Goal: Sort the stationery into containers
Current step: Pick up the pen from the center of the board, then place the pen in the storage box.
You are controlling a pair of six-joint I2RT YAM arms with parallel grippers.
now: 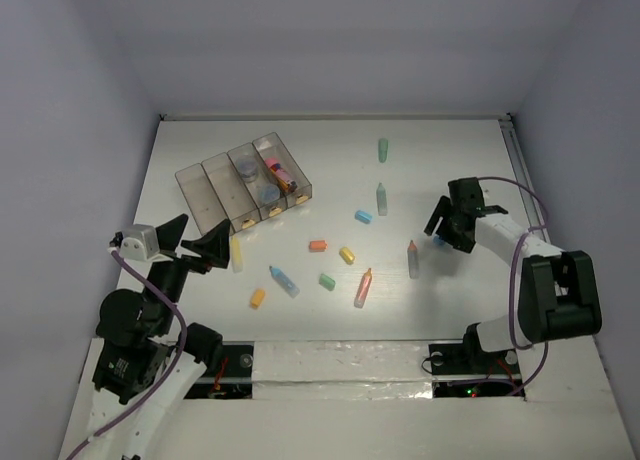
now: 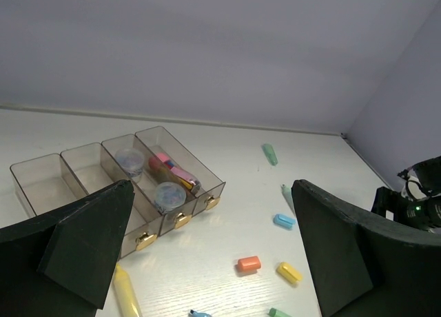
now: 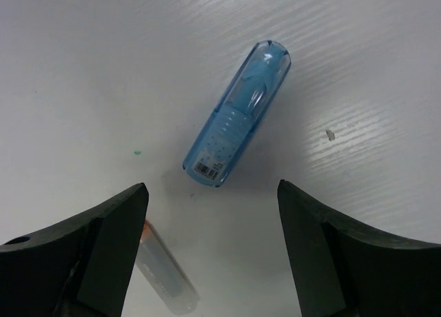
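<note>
Right claw (image 3: pixel 211 207) hangs wide and empty above the blue pen (image 3: pixel 238 114), which lies on the surface just ahead of its tips. Best to advance, straddle the barrel crosswise, then close. A clear marker (image 3: pixel 162 269) beside one finger could get nudged. The tray (image 1: pixel 190 185) sits well apart; the left claw (image 2: pixel 212 193) is wide and empty.

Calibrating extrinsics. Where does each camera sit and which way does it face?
Top external: above and behind the bases, looking down on the table; left arm and right arm show.
Left wrist: low, facing across the table at the tray; the open left hand frames the view.
Right wrist: facing down at a blue pen; the open right hand frames the view.
Shared: top and left wrist both see the tray.
</note>
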